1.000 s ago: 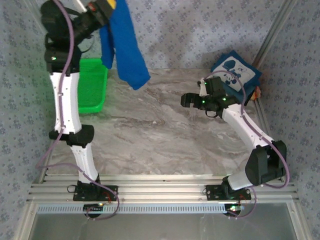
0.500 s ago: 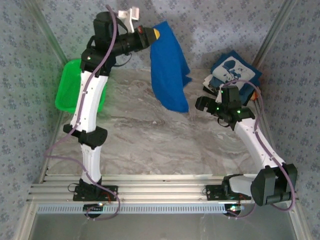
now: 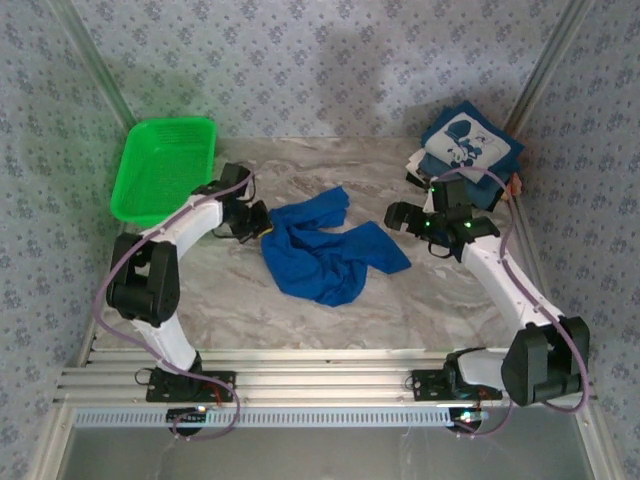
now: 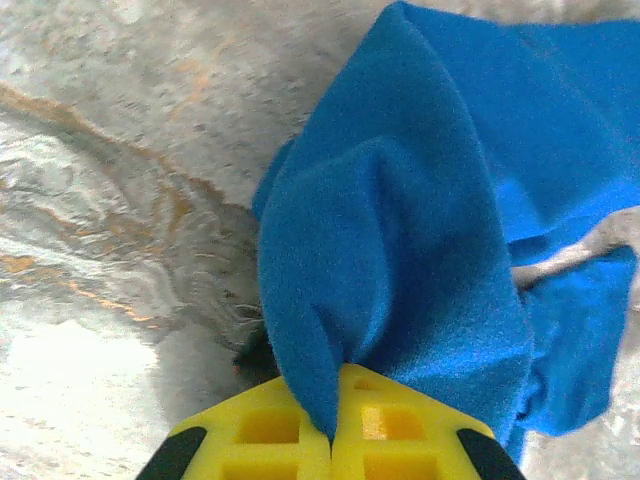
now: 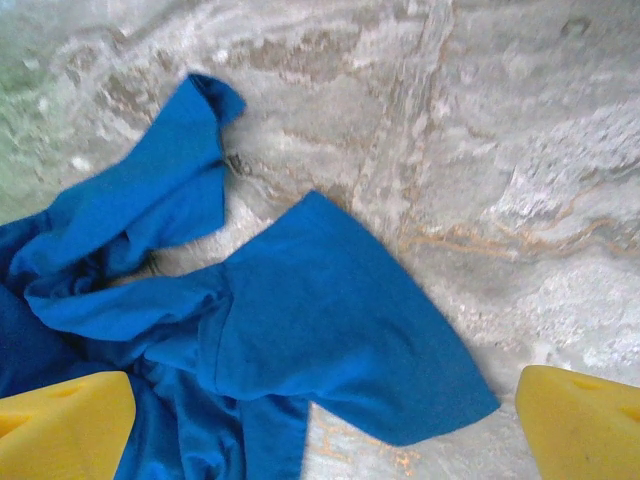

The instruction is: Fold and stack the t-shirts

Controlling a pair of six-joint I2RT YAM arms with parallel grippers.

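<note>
A royal-blue t-shirt [image 3: 325,250] lies crumpled on the marble table in the middle. My left gripper [image 3: 262,226] is low at the shirt's left edge, shut on a pinch of the blue cloth [image 4: 400,250]; the yellow fingertips [image 4: 290,430] meet with fabric between them. My right gripper [image 3: 398,216] hovers open just right of the shirt, its yellow fingers [image 5: 60,425] wide apart above one sleeve [image 5: 330,330]. A folded navy t-shirt with white cartoon print [image 3: 470,140] tops a stack at the back right.
A green mesh basket [image 3: 165,170] stands at the back left corner. Metal frame posts rise at both back corners. Bare marble table [image 3: 330,320] lies in front of the shirt, toward the arm bases.
My left arm swung the hanging blue shirt from high at the back left down onto the table's middle, where it now lies crumpled. My right gripper shifted slightly to the right and front.
</note>
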